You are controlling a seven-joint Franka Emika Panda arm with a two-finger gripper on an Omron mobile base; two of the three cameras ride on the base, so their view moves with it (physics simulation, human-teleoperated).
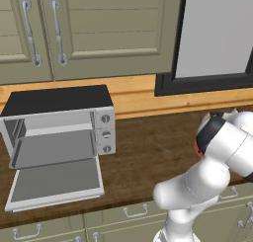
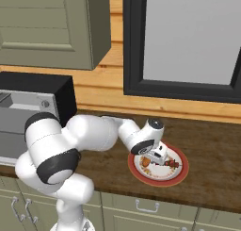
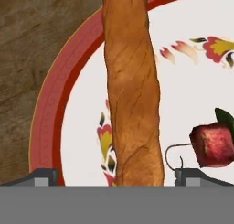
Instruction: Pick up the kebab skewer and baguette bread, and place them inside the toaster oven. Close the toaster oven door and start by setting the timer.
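Because the baguette bread (image 3: 132,90) lies on the plate (image 3: 59,104) between its spread fingertips (image 3: 43,176), the tool (image 2: 157,154) hangs wide, apparently ready to pinch; the toaster oven door (image 1: 54,181) lies open.

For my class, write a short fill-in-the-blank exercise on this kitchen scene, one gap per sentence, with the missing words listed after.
1. The toaster oven door hangs ____.
2. The baguette bread lies on a red-rimmed ____.
3. The gripper hovers over the bread with its jaws ____.
4. The kebab skewer lies ____ the baguette on the plate.

Missing words: open; plate; open; beside
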